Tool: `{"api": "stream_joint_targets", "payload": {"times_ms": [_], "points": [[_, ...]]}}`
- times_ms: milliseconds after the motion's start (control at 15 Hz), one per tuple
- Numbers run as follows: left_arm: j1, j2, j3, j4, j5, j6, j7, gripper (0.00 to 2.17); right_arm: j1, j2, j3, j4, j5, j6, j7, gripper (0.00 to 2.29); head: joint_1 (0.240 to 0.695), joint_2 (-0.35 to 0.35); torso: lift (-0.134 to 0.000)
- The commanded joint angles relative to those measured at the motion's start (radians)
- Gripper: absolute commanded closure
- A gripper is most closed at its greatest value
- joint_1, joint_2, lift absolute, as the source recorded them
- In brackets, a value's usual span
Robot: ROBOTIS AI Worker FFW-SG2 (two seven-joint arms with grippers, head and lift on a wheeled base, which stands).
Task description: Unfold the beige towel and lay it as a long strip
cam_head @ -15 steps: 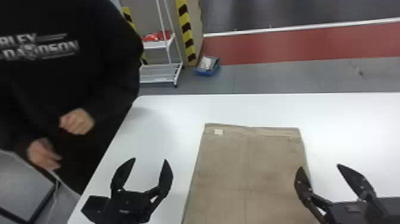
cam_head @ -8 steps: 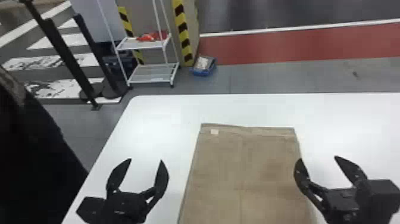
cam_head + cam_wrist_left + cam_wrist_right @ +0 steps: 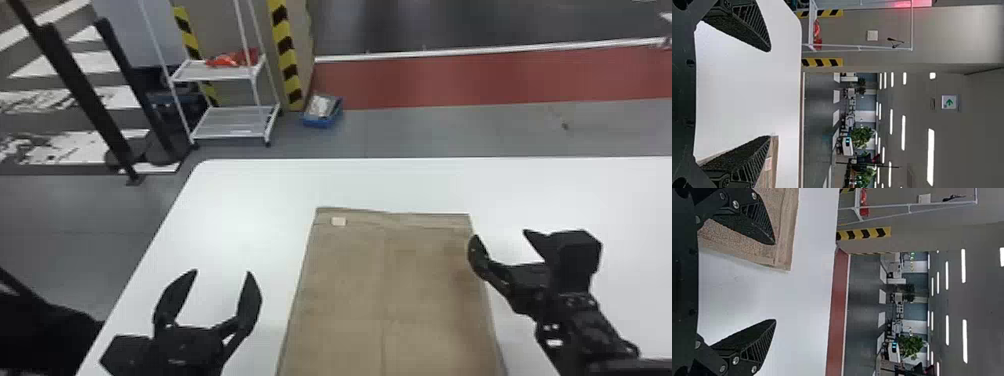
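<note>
Right end effector [image 3: 501, 235]: empty, fingers wide apart, one at the folded beige towel's [image 3: 350, 280] right edge. Left end effector [image 3: 222, 272]: empty, spread, left of the towel. Towel: flat, inward from the tabletop's [image 3: 240, 210] far edge. Handling advised: top layer only, pinched shallowly, raised evenly. Pose: both pointing forward, right farther out.

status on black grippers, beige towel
Black left gripper and right gripper open, empty. Beige rectangular fabric towel flat on white table. One right finger above towel's right edge.
</note>
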Motion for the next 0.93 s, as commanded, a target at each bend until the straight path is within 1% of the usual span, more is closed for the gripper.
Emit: {"api": "stream_joint_targets", "payload": {"times_ms": [0, 200, 267, 467, 667, 867], "points": [[-0.012, -0.004, -0.003, 0.014, 0.0, 0.003, 0.0, 0.08, -0.095, 0.001, 0.0, 0.107, -0.008, -0.001, 0.032, 0.2, 0.695, 0.164, -0.111], [-0.039, -0.004, -0.011, 0.046, 0.002, 0.006, 0.0, 0.08, -0.179, 0.001, 0.0, 0.223, -0.005, -0.001, 0.087, 0.2, 0.695, 0.17, -0.111], [-0.048, -0.004, -0.017, 0.057, 0.002, 0.01, 0.0, 0.08, -0.193, 0.001, 0.0, 0.246, -0.006, -0.001, 0.095, 0.2, 0.695, 0.171, -0.111], [-0.073, -0.004, -0.023, 0.085, 0.002, 0.01, 0.0, 0.08, -0.202, 0.001, 0.004, 0.268, -0.005, -0.001, 0.111, 0.22, 0.695, 0.168, -0.111], [-0.085, -0.004, -0.027, 0.102, 0.002, 0.01, 0.0, 0.08, -0.202, 0.001, 0.012, 0.271, -0.005, -0.001, 0.148, 0.31, 0.695, 0.171, -0.111], [-0.087, -0.004, -0.027, 0.103, 0.002, 0.01, 0.0, 0.08, -0.194, 0.001, 0.026, 0.273, -0.008, 0.002, 0.162, 0.49, 0.695, 0.181, -0.111]]}}
